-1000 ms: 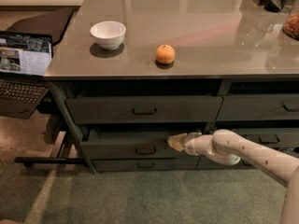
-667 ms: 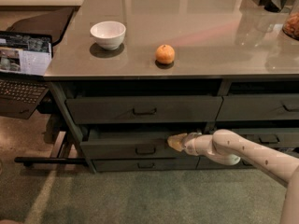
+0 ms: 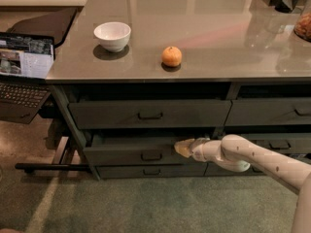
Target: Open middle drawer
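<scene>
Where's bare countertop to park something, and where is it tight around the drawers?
Bare grey countertop stretches between the white bowl and small orange fruit, and wider right of the fruit. Crowded at the partly open dark middle drawer: the gripper sits at its top edge, right of its handle.

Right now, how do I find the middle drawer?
Look under the big grey table, below the white bowl. The middle drawer sits between the top drawer and the bottom drawer. It alone sticks out, with the gripper at its right end.
</scene>
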Action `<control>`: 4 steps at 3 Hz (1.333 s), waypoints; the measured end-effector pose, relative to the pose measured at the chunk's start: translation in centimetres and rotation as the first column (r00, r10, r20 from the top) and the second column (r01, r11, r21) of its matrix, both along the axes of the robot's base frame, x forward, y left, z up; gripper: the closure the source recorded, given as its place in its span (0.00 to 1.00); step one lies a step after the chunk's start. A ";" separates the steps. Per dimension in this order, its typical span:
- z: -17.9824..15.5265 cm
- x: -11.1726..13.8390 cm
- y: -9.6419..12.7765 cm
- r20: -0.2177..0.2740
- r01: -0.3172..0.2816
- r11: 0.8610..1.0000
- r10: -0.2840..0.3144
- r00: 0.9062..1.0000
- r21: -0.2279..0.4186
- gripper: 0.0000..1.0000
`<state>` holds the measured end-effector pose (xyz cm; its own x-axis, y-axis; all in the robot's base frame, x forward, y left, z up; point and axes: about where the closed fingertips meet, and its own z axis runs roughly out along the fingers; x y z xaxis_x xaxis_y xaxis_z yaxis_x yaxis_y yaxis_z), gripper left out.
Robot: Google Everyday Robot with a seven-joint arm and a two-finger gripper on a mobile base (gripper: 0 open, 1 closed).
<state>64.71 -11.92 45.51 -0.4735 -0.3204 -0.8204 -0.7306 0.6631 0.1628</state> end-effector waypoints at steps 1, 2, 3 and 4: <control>1.0 -0.4 0.4 0.024 -0.018 1.000 0.018 1.000 0.014 0.27; 1.7 -0.8 0.8 0.034 -0.040 0.999 0.040 0.999 0.025 0.04; 1.4 -1.1 1.0 0.025 -0.059 0.998 0.058 0.998 0.024 0.00; 0.4 -1.0 0.7 -0.004 -0.066 0.998 0.066 0.998 -0.005 0.00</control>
<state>63.72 -11.20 45.89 -0.4546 -0.3553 -0.8168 -0.7723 0.6140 0.1627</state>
